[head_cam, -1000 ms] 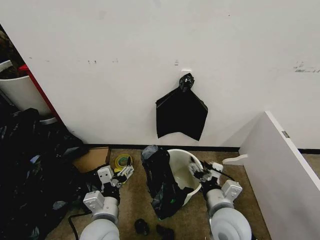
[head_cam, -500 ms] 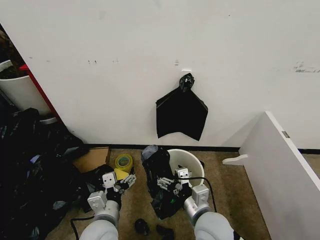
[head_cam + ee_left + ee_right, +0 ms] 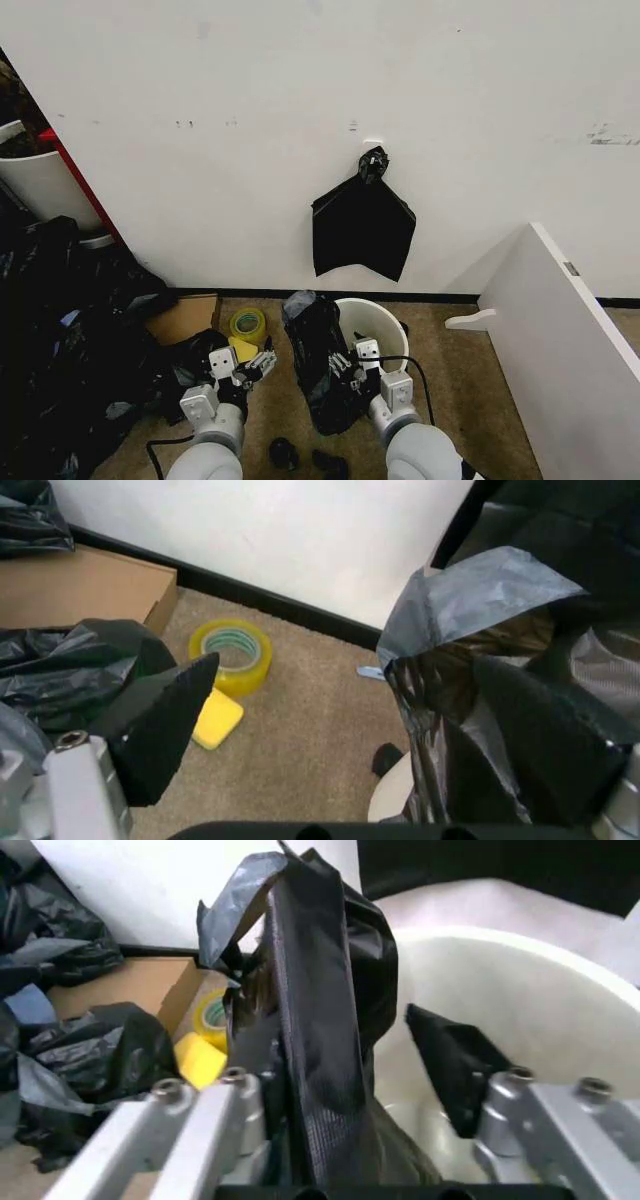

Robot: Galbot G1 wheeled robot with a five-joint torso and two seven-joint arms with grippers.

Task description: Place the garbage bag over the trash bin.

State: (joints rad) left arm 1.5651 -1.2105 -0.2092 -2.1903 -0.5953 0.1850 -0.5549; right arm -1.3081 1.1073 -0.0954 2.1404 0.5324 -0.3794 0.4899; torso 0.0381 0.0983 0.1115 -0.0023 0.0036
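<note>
Head view: garbage bag [image 3: 318,360] draped over the left rim of the trash bin [image 3: 382,322], standing on the floor against the wall. Right gripper [image 3: 347,364] at the bag, fingers [image 3: 455,1069] apart astride its fold. Left gripper [image 3: 250,365] nearby, fingers apart, holding nothing, near the yellow tape roll [image 3: 246,323].

Garbage bag [image 3: 318,360] draped on trash bin [image 3: 380,325] left rim; tape roll [image 3: 247,323] further left.
</note>
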